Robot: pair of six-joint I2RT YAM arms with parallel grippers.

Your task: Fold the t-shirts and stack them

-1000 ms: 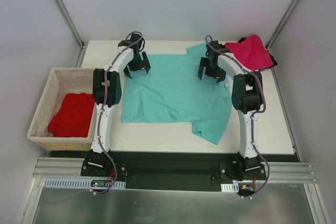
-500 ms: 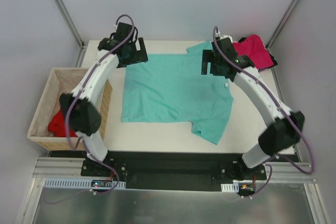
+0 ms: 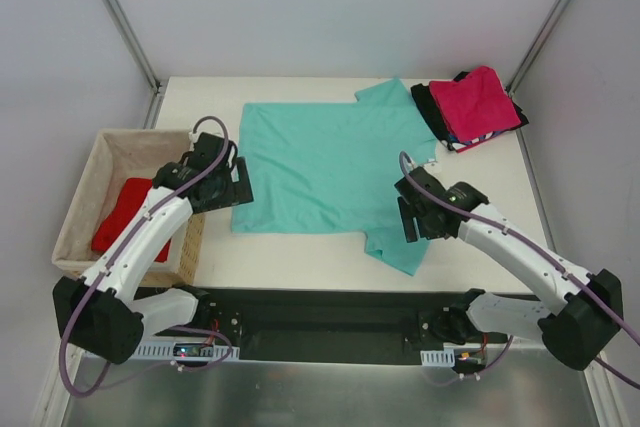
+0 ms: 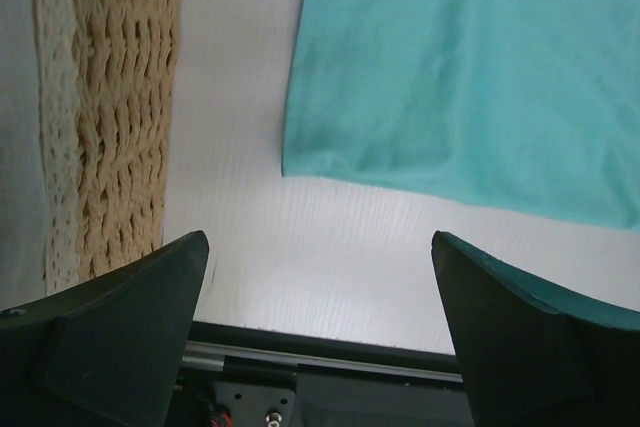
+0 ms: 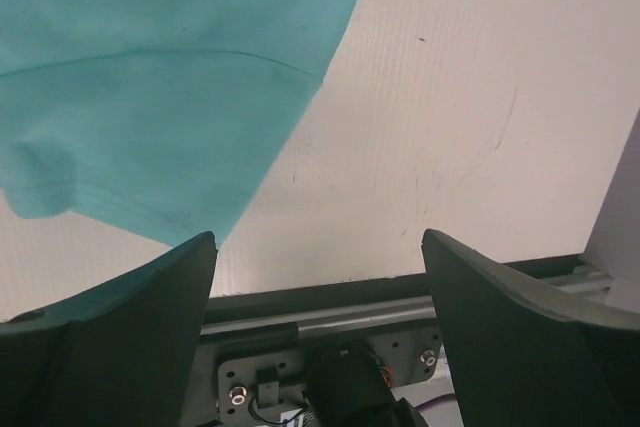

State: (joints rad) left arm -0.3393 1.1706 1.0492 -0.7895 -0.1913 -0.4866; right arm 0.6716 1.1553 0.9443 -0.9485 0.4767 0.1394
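A teal-green t-shirt (image 3: 330,162) lies spread flat in the middle of the white table (image 3: 300,247). My left gripper (image 3: 228,185) hovers open beside its near left corner (image 4: 470,67), with nothing between the fingers (image 4: 120,337). My right gripper (image 3: 420,217) is open too, just right of the near sleeve (image 5: 150,97). At the back right sits a pile with the magenta-pink t-shirt (image 3: 482,99) on top, a black one (image 3: 430,105) under it and a striped edge (image 3: 468,143) showing. A bright red t-shirt (image 3: 125,217) lies in the basket.
The wicker basket (image 3: 100,147) stands off the table's left side, close to my left arm; its woven wall (image 4: 120,97) fills the left of the left wrist view. The black base rail (image 3: 330,312) runs along the near edge.
Both arms have drawn back from the shirt's far edge to its near corners and risen higher. The teal shirt lies flat and still.
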